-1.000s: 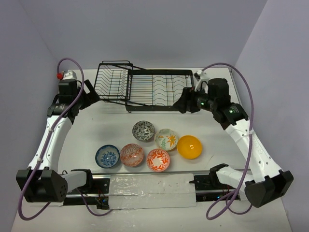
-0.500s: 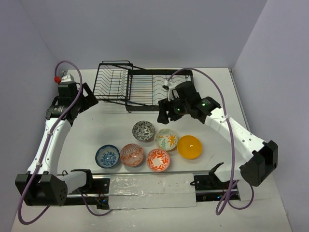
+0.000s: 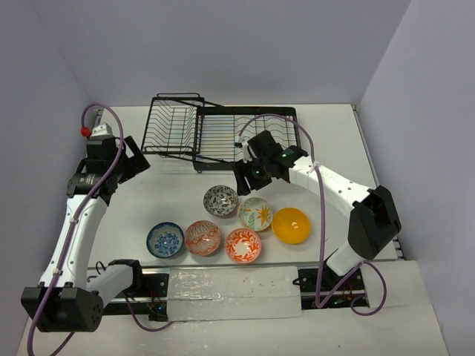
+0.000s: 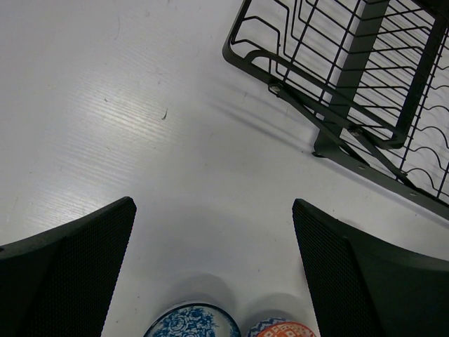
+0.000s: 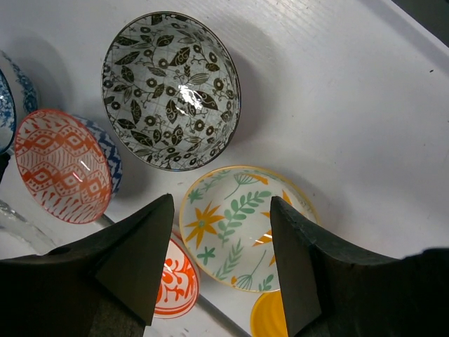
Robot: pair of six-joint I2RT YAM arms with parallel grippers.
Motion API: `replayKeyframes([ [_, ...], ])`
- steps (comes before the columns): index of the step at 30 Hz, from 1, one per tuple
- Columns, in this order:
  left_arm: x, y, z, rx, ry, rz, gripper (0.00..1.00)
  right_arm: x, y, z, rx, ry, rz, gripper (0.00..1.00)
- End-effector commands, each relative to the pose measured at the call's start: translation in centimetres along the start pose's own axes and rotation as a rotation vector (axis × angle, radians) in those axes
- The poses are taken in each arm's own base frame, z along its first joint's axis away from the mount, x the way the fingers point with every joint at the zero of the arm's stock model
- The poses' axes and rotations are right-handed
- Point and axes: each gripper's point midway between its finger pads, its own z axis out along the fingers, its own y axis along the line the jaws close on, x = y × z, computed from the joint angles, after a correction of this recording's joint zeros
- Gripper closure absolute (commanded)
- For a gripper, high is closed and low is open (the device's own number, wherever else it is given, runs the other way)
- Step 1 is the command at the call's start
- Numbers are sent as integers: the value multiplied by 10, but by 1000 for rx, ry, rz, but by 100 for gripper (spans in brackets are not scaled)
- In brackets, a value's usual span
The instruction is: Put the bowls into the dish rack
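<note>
Six bowls sit on the table in front of the black wire dish rack [image 3: 230,137]: grey-black patterned [image 3: 220,200], white with leaves [image 3: 255,213], orange-yellow [image 3: 291,225], blue [image 3: 165,240], pink-red [image 3: 203,237] and orange-red floral [image 3: 243,245]. My right gripper [image 3: 245,178] is open and empty, above the table just behind the grey-black and leaf bowls. In the right wrist view my gripper [image 5: 221,210] frames the leaf bowl [image 5: 242,228], with the grey-black bowl [image 5: 172,91] beyond. My left gripper [image 3: 133,159] is open and empty, left of the rack [image 4: 365,84]. The blue bowl [image 4: 193,321] shows low between its fingers.
The rack's tilted basket section [image 3: 174,126] is at its left end. Purple cables loop over both arms. A rail with a white strip [image 3: 234,285] runs along the near edge. Walls close the table on three sides.
My right arm has swung left from the rack's right end and come down toward the grey-black and leaf bowls. My left arm has shifted slightly left and nearer.
</note>
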Motion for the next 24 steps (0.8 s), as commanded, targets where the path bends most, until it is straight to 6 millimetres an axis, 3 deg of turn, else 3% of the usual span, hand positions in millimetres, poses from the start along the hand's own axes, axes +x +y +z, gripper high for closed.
replayKeyframes([
  [1, 2, -2, -9, 27, -7, -1, 1, -32, 8, -1, -15, -85, -45, 36],
  [13, 7, 2, -11, 16, 1, -5, 1, -38, 12, 37, -72, -11, -48, 37],
  [24, 15, 7, -14, 7, 13, -14, 1, -23, 11, 68, -109, 51, -28, 38],
])
